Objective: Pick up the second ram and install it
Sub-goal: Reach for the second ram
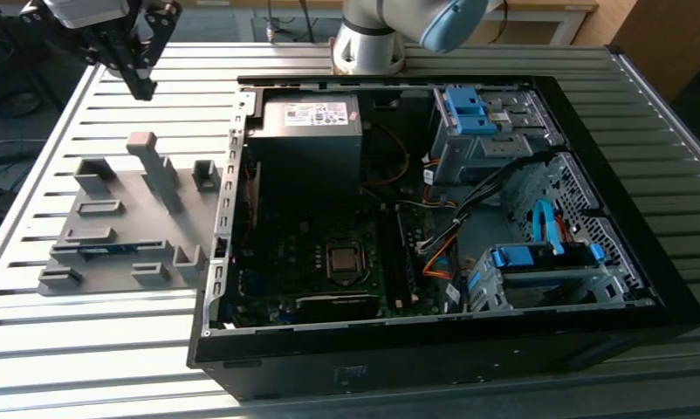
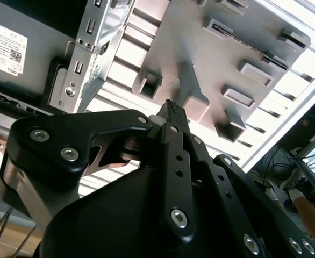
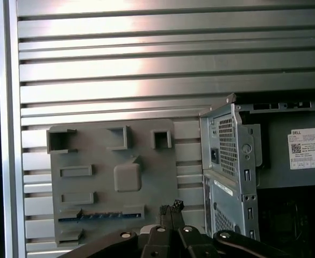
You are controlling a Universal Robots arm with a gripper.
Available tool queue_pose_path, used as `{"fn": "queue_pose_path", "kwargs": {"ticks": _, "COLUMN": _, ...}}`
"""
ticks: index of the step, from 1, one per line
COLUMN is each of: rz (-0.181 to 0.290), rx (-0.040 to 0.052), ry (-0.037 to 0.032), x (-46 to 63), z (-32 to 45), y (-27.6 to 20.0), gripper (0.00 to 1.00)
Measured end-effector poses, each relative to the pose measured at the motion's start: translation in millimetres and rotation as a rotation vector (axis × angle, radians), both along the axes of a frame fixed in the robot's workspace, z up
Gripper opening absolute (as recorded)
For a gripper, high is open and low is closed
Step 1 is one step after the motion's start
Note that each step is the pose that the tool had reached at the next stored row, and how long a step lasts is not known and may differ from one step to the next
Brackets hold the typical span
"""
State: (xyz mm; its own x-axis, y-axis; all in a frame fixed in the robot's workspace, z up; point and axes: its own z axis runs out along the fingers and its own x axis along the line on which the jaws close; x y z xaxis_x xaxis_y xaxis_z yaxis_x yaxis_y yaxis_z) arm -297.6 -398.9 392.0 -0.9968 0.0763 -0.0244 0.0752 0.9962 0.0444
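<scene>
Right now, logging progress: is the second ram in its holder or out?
In: the second ram lies slotted in the gray holder, end effector apart.

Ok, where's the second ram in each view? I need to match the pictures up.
Exterior view: the second ram lies in a slot of the gray holder, to the exterior view's left of the computer case.
First wrist view: it is the blue strip in the holder's long slot.
Second wrist view: I cannot tell it apart on the holder.
Shared landmark: the holder's tall post.
</scene>
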Motion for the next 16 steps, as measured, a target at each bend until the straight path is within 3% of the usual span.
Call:
{"fn": "queue_pose_path", "kwargs": {"ticks": 8, "rz": 0.0, "rx": 0.0, "ry": 0.0009, "x": -18.8, "z": -1.4, "y": -0.6, "gripper": 0.11}}
{"fn": "queue_pose_path", "kwargs": {"ticks": 10, "rz": 0.0, "rx": -0.0001, "ry": 0.0062, "x": -21.9, "z": -1.9, "y": -0.6, "gripper": 0.11}}
{"fn": "queue_pose_path", "kwargs": {"ticks": 13, "rz": 0.0, "rx": 0.0, "ry": 0.0198, "x": -26.4, "z": -3.1, "y": -0.6, "gripper": 0.11}}
{"fn": "queue_pose_path", "kwargs": {"ticks": 16, "rz": 0.0, "rx": -0.0001, "ry": 0.0222, "x": -31.9, "z": -4.3, "y": -1.3, "gripper": 0.11}}
